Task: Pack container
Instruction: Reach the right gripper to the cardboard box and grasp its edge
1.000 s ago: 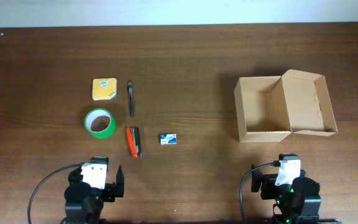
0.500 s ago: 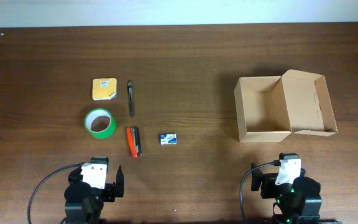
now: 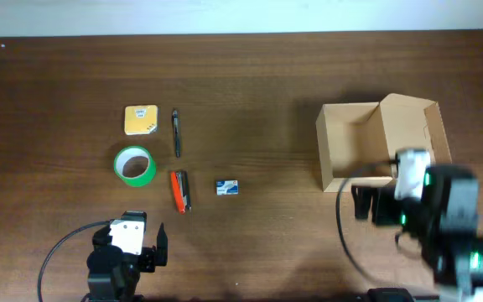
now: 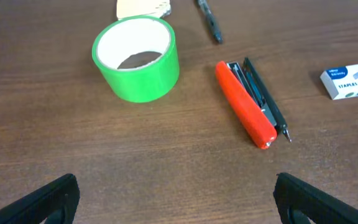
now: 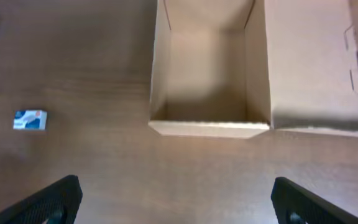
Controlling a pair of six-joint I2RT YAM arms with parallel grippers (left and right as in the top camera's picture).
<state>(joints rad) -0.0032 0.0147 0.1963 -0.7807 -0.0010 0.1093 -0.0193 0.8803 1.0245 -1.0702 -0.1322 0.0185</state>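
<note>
Green tape roll (image 3: 134, 166), stapler (image 3: 179, 190), staples box (image 3: 227, 188), pen (image 3: 176, 132), well apart from container (image 3: 321, 151)

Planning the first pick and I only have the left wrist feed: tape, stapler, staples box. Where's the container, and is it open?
Observer: The container is on the right side of the table. Its lid flap is folded back, so it is open.
Operator: Anything inside?
Observer: No. The right wrist view shows a bare cardboard floor.
Operator: Right hand?
Observer: The right hand is open and empty, on the near side of the container, facing its front wall.
</note>
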